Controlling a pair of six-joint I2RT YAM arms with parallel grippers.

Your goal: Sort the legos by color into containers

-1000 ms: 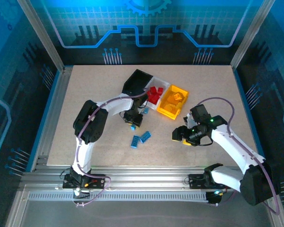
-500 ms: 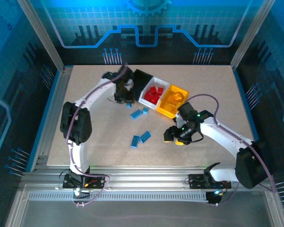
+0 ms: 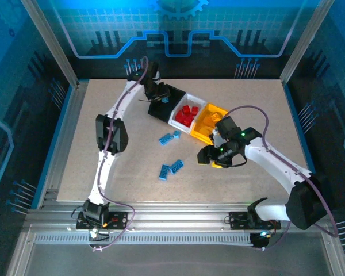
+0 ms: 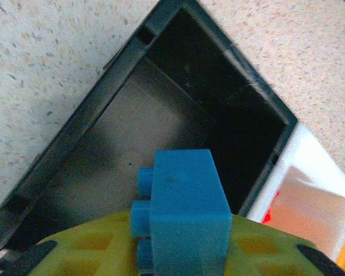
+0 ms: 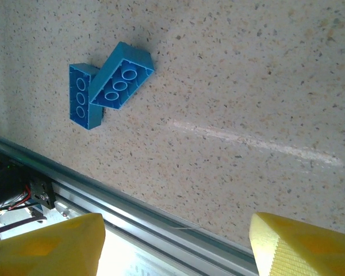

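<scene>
My left gripper [image 3: 163,100] hangs over the black container [image 3: 161,108], shut on a blue lego [image 4: 184,213] that sits between its yellow fingers [image 4: 75,253]. The black container [image 4: 132,115] below it looks bare inside. The white container [image 3: 178,119] holds red legos [image 3: 187,114]; the yellow-orange container [image 3: 202,131] holds yellow-orange ones [image 3: 213,119]. Two blue legos [image 3: 170,137] lie just in front of the containers. Two more [image 3: 170,169] lie lower down, also seen as a touching pair of blue legos [image 5: 106,86]. My right gripper [image 3: 210,157] stands open and bare, right of that pair.
The white container's wall [image 4: 310,195] borders the black one on the right. The metal rail [image 5: 132,213] at the table's near edge runs just beyond my right gripper's fingers [image 5: 305,244]. Bare tabletop [image 3: 259,109] stretches right of the containers and to the left [image 3: 86,149].
My left arm has swung from the blue legos on the table up to the black container, carrying a blue lego. My right arm has shifted left toward the table's middle, still open.
</scene>
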